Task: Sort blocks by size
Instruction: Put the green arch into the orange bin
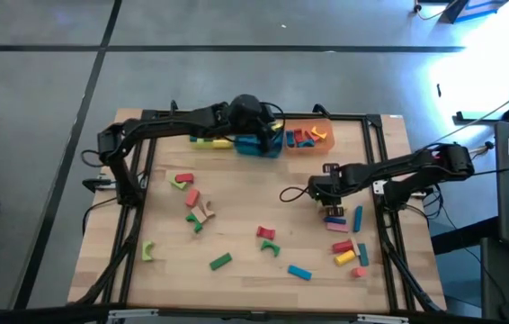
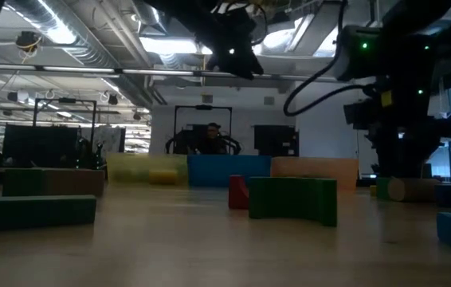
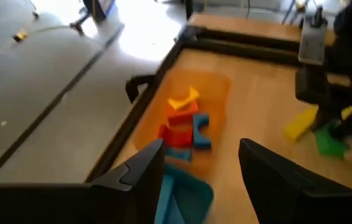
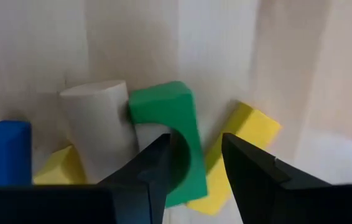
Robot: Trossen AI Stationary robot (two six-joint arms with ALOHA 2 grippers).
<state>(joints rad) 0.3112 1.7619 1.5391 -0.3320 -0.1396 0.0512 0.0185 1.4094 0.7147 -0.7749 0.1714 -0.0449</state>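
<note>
My right gripper (image 4: 194,158) points down over a huddle of blocks near the table's right edge (image 1: 334,214). Its fingers stand on either side of the middle of a green arch (image 4: 173,134) lying flat on the table, one finger in the arch's hollow and one on its outer side. A pale cylinder (image 4: 98,127), a blue block (image 4: 2,149) and a yellow bar (image 4: 247,134) lie near the arch. My left gripper (image 3: 198,165) hangs open and empty above the teal tray (image 3: 185,196), short of the orange tray (image 3: 210,87). My right gripper stands astride the green arch's middle from above, with the arch flat on the table. Whether the fingertips touch it, I cannot tell.
Yellow (image 1: 208,141), teal (image 1: 259,146) and orange (image 1: 308,137) trays stand in a row at the far edge; the orange one holds several blocks. Loose blocks lie at the left (image 1: 190,196), near the front (image 1: 220,261) and at the right (image 1: 344,252).
</note>
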